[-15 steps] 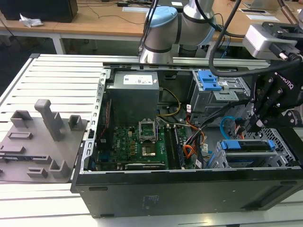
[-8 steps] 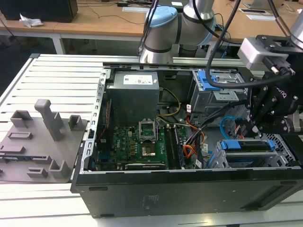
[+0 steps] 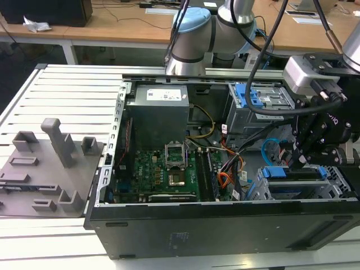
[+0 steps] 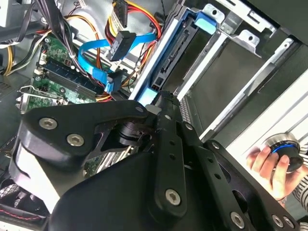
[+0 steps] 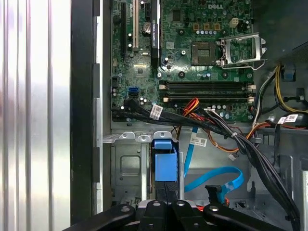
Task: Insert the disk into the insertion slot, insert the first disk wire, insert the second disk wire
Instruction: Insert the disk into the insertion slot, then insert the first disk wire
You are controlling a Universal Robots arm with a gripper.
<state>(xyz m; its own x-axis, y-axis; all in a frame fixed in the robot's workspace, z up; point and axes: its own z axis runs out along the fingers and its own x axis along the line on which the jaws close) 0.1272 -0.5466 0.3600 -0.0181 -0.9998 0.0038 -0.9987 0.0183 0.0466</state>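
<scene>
The slatted bench point(image 3: 67, 90) carried an open computer case point(image 3: 197, 230). The arm point(image 3: 194, 34) reached over the case to the corner at the exterior view's right. In that corner the insertion slot point(image 3: 256, 188), a grey perforated cage, held the disk point(image 3: 298, 175) standing on edge between its walls, with the blue carrier showing at both ends.

The tool point(image 5: 168, 190) came down on the disk's exposed edge with its fingers pressed together. Whether they pinched a lip of the carrier or only bore against it could not be told.

The second disk wire point(image 5: 216, 175) lay loose in a curl just beside the slot. Its dark plug point(image 5: 214, 191) hung free and was joined to nothing.

Judging by this, the first step was in hand and close to done, and neither wire step had begun. How deep the disk sat was not clear. Finishing the step would call for a straight, untilted press along the cage walls until the carrier caught, keeping clear of the loose cable.
</scene>
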